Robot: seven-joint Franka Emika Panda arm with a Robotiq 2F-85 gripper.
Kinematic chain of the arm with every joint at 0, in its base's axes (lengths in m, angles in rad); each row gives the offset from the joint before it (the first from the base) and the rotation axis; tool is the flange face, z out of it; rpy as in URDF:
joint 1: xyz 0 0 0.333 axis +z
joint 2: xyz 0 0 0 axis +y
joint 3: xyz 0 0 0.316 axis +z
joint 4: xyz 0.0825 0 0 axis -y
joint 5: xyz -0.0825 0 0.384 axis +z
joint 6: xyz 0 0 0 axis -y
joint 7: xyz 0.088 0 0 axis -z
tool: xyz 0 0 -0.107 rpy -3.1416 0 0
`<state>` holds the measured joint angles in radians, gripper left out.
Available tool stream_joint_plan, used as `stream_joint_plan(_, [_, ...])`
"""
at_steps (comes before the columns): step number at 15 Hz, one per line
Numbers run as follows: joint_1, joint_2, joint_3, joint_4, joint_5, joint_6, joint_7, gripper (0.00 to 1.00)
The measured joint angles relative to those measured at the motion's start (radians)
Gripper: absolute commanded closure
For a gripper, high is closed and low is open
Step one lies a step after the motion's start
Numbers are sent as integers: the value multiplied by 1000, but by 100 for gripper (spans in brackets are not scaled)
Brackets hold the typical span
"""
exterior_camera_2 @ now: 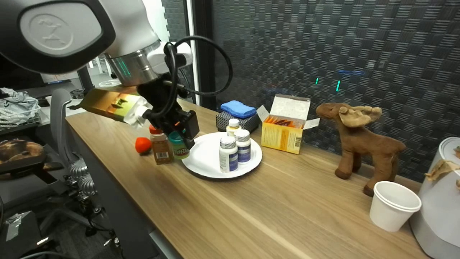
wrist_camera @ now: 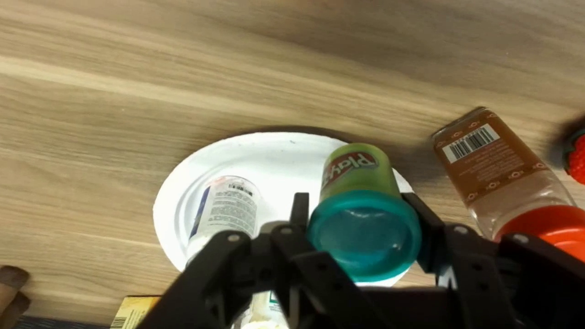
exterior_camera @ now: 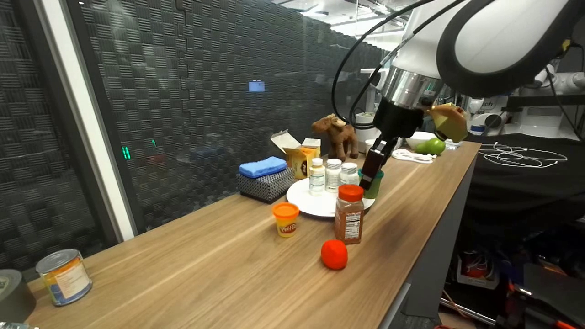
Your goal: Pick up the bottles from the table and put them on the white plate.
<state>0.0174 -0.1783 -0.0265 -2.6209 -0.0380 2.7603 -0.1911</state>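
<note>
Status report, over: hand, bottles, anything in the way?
Hand closed on green tub, at edge of white plate. Three bottles standing on plate. Red-lidded jar close beside tub, possibly in the way.

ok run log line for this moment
gripper: holding teal-lidded tub | white plate: three bottles | red-lidded jar: on table

Stretches out in wood grain as a long bench, bearing a white plate laid flat. Carries a red-lidded bottle upright just beside the plate, with an orange-lidded tub and a red strawberry-like item near. Supports a patterned box beside an open yellow box, then a brown plush moose and nested white cups; has a metal can well apart from the plate.
</note>
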Motion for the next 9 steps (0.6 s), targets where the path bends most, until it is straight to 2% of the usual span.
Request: stream_joint_plan(9, [-22, 124, -4, 41, 0, 136, 95, 73])
